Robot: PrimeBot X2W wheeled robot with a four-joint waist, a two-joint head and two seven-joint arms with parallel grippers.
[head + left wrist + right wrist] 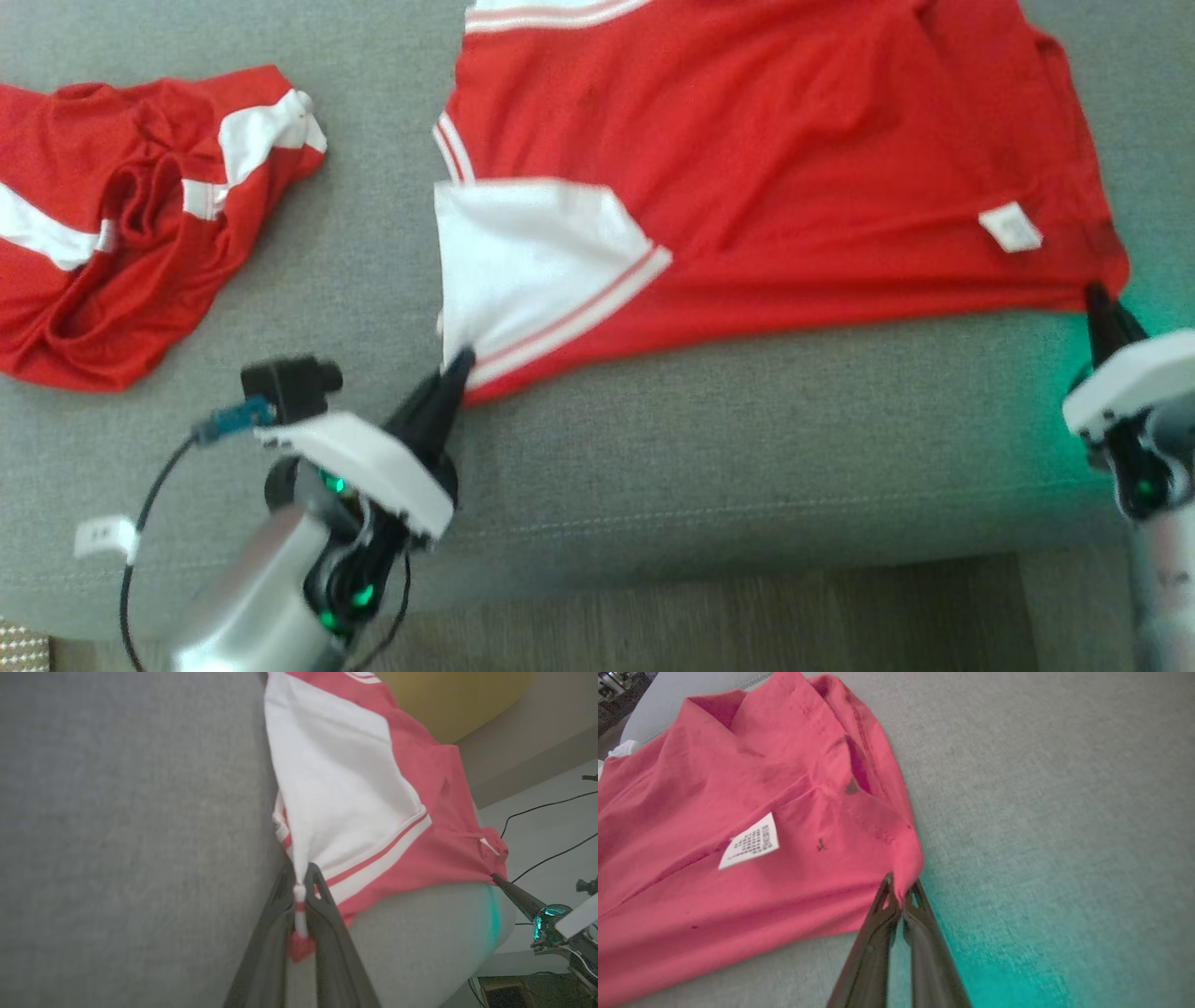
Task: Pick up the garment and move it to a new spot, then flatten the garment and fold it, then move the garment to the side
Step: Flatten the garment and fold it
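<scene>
Left gripper (pixel 457 366) and right gripper (pixel 1094 297) each pinch a near corner of red jersey (pixel 766 159) on sofa (pixel 747 457), ready to spread it.

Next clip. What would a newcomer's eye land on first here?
The red shirt spread flat across the grey cushion, its near edge pinched at both ends: the left hand shut on the white sleeve tip, the right hand on a red corner. Next, a second red-and-white garment lying crumpled at the head view's left.
</scene>
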